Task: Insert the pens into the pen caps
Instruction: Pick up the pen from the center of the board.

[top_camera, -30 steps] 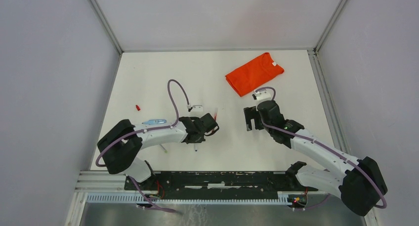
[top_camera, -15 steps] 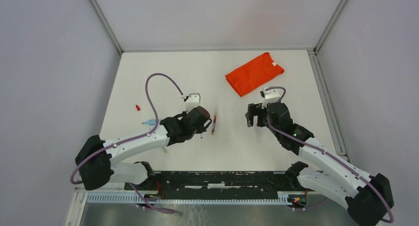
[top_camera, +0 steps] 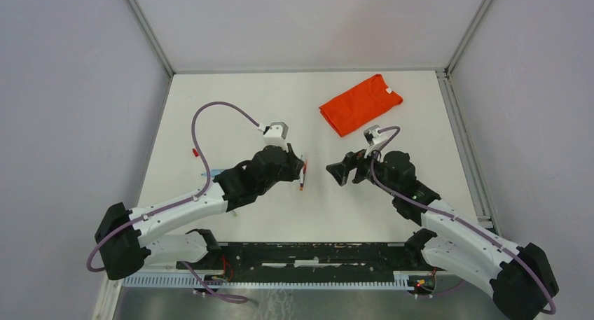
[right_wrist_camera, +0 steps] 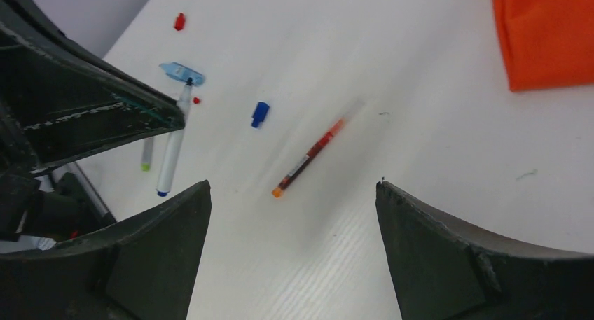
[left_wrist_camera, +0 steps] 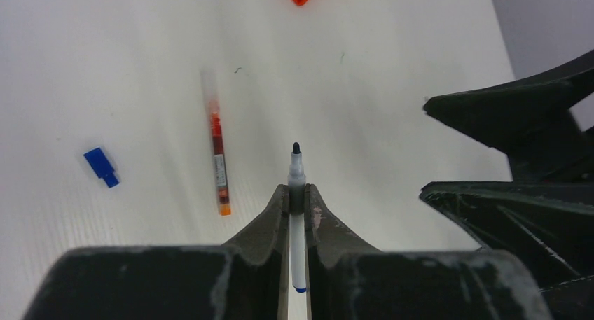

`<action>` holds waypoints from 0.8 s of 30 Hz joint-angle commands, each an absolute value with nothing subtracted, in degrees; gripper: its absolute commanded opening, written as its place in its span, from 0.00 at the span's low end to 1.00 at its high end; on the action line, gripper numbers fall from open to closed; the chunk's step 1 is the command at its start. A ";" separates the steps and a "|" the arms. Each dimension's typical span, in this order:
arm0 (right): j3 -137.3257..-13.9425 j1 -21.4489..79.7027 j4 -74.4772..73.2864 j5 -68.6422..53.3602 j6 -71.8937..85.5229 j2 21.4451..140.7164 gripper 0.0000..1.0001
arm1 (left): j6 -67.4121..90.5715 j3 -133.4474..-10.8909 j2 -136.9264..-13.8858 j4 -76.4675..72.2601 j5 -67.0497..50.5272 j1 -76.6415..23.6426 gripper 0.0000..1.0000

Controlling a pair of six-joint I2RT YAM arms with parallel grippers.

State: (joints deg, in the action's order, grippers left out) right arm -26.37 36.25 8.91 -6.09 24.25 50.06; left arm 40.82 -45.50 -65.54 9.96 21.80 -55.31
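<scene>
We find no writing, number or brand that we can read. The red pen (left_wrist_camera: 218,159) bears a small pale patch on its barrel, too blurred to make out, and the folded orange shirt (top_camera: 359,103) shows a tiny white tag at its collar, likewise illegible

A folded orange shirt (top_camera: 360,103) lies flat on the white tabletop (top_camera: 231,110). It is beyond the right end effector (top_camera: 337,173), a little to that end effector's right and well apart from it. From the left end effector (top_camera: 300,171) the shirt is far ahead and off to the right. 1 small flat pale-blue piece (right_wrist_camera: 181,71) lies on the tabletop behind the left end effector, beside its arm. Grey walls (top_camera: 70,89) close the tabletop in on 3 sides.
</scene>
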 commanded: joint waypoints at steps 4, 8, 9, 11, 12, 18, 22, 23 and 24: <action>-22.47 36.05 29.74 -17.84 34.80 53.00 0.92 | 37.19 -45.30 -63.48 1.23 17.56 -55.20 0.05; -22.15 36.11 34.56 -21.69 39.23 56.33 0.91 | 36.92 -45.35 -63.74 0.21 16.97 -55.15 0.05; -22.02 36.10 36.12 -23.06 40.38 57.14 0.91 | 36.92 -45.47 -63.91 0.18 16.91 -55.19 0.05; -21.60 36.06 39.36 -25.25 42.71 58.78 0.89 | 36.75 -45.88 -64.39 -1.29 16.88 -55.22 0.05; -21.39 36.10 40.84 -26.16 43.75 59.67 0.89 | 36.74 -46.10 -64.62 -1.50 16.88 -55.14 0.05; -20.70 36.22 46.30 -30.27 47.41 63.46 0.80 | 36.66 -46.38 -65.14 -2.71 16.18 -55.19 0.05; -21.09 36.28 47.68 -30.24 48.51 65.33 0.71 | 36.48 -46.58 -65.35 -3.05 15.74 -55.21 0.04; -21.31 36.31 47.68 -30.15 48.60 65.82 0.69 | 36.49 -46.58 -65.39 -3.15 15.73 -55.18 0.04; -21.51 36.35 47.85 -30.15 48.73 66.35 0.67 | 36.53 -46.58 -65.42 -3.16 15.73 -55.19 0.04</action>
State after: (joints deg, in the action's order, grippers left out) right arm -20.97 36.25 42.17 -28.32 46.72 64.93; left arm 39.24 -45.45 -65.10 -0.12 16.32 -55.31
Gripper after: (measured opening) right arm 0.699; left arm 0.138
